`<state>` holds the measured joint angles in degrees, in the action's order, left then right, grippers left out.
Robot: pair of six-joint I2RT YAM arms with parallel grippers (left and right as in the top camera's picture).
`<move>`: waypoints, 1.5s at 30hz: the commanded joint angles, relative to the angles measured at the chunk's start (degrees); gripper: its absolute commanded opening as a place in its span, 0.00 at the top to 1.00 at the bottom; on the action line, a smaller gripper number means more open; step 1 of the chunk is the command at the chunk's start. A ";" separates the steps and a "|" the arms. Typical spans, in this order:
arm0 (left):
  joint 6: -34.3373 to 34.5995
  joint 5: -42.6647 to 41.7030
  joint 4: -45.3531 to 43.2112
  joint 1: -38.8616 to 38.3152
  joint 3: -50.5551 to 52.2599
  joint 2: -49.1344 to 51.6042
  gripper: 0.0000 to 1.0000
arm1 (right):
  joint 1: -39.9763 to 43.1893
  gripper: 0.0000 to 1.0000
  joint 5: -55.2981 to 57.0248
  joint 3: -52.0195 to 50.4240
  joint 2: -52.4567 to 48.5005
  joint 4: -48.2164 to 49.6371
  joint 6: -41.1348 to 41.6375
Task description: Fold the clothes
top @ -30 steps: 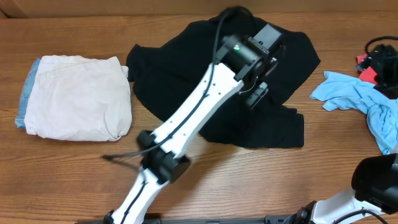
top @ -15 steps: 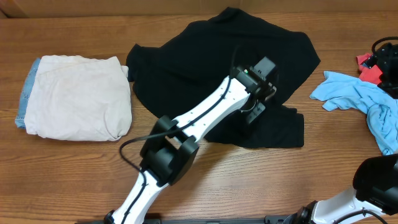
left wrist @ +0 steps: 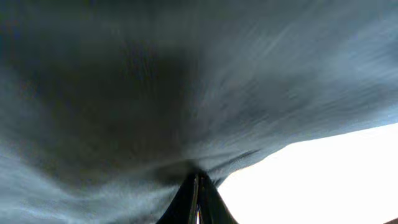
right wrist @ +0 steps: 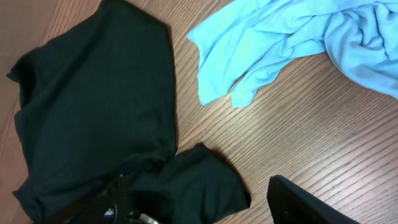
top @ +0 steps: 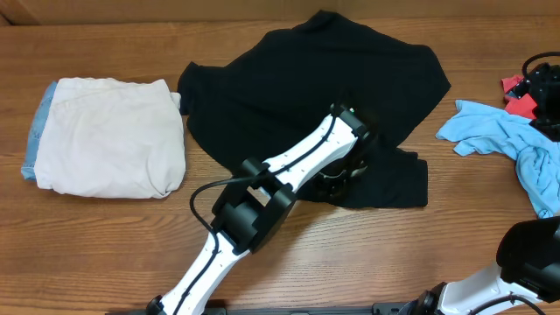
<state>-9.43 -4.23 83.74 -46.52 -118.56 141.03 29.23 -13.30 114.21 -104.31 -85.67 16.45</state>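
The black T-shirt [top: 289, 96] lies spread at the table's middle back, its lower right part rumpled. My left gripper [top: 338, 180] is pressed down on that lower right part. In the left wrist view black fabric [left wrist: 155, 87] fills most of the frame and the left gripper [left wrist: 198, 194] is shut, pinching a fold of it. In the right wrist view my right gripper [right wrist: 199, 208] is open above the shirt's [right wrist: 93, 93] bottom corner, one fingertip [right wrist: 311, 202] over bare wood, with nothing between its fingers.
A folded cream garment [top: 109, 136] lies at the left with a light blue one [top: 33, 149] showing under its edge. A crumpled light blue garment [top: 512, 144] [right wrist: 280, 43] and a red item [top: 518, 98] lie at the right. My right arm's base [top: 529, 254] stands at the bottom right.
My left arm has dropped and drawn back from above the shirt's middle to its lower right part. Its gripper has closed on the fabric. The right arm has not moved.
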 commanded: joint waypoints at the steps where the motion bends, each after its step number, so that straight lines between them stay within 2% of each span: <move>1: 3.08 6.36 3.21 0.46 1.51 0.85 0.96 | 0.04 0.25 -0.46 0.59 1.33 0.15 -0.39; 6: 7.37 9.92 8.92 3.10 2.16 0.76 0.96 | 0.04 0.25 -0.48 0.59 1.33 0.46 -0.37; 10: 7.26 9.25 9.53 4.37 2.16 -1.57 0.96 | 0.04 0.25 -0.48 0.59 1.33 0.81 -0.39; 13: 7.30 9.11 12.28 4.59 2.16 -7.19 0.96 | 0.04 0.24 -0.48 0.59 1.33 0.74 -0.39; 16: 6.80 7.13 11.10 4.61 2.16 -13.03 0.96 | 0.04 0.25 -0.48 0.59 1.33 0.70 -0.39; 18: 3.78 3.02 6.93 4.09 2.16 -15.76 0.89 | 0.04 0.25 -0.48 0.59 1.33 0.76 -0.39; 20: 0.55 0.28 2.43 2.64 2.16 -16.87 0.71 | 0.04 0.24 -0.48 0.59 1.33 0.79 -0.39; 21: -0.79 0.13 -0.15 1.46 2.16 -16.87 0.55 | 0.04 0.24 -0.48 0.59 1.33 0.79 -0.39; 22: -1.66 0.13 -2.38 0.44 2.16 -16.39 0.44 | 0.04 0.24 -0.48 0.59 1.33 0.76 -0.39; 25: -3.26 -0.31 -7.98 -2.75 2.16 -13.38 0.26 | 0.04 0.24 -0.48 0.59 1.33 0.72 -0.39; 30: -5.38 -0.24 -13.40 -6.80 2.16 -5.68 0.20 | 0.04 0.25 -0.48 0.59 1.33 0.74 -0.39; 33: -5.97 -0.09 -14.97 -7.74 2.16 -3.43 0.15 | 0.02 0.24 -0.48 0.59 1.33 0.72 -0.39; 36: -5.99 0.26 -16.76 -7.74 2.16 -3.13 0.14 | 0.02 0.25 -0.50 0.59 1.33 0.66 -0.39; 38: -6.01 0.28 -17.11 -7.50 2.16 -3.13 0.19 | 0.02 0.24 -0.48 0.59 1.33 0.46 -0.39; 39: -6.01 0.28 -17.18 -7.41 2.16 -3.13 0.30 | 0.02 0.24 -0.48 0.59 1.33 0.39 -0.39; 41: -5.99 0.28 -17.09 -7.28 2.16 -3.06 0.65 | 0.02 0.24 -0.48 0.59 1.33 0.33 -0.42; 42: -5.99 0.28 -16.41 -7.15 2.16 -3.06 0.87 | 0.02 0.25 -0.48 0.59 1.33 0.31 -0.39; 43: -5.99 0.37 -15.32 -7.06 2.16 -3.06 0.94 | 0.02 0.25 -0.48 0.59 1.33 0.28 -0.39; 45: -5.99 0.57 -11.65 -6.82 2.16 -3.06 0.96 | 0.02 0.24 -0.46 0.59 1.33 0.17 -0.46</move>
<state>-14.41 -3.66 68.73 -53.89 -116.09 138.41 29.23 -13.30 114.21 -104.31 -85.52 16.45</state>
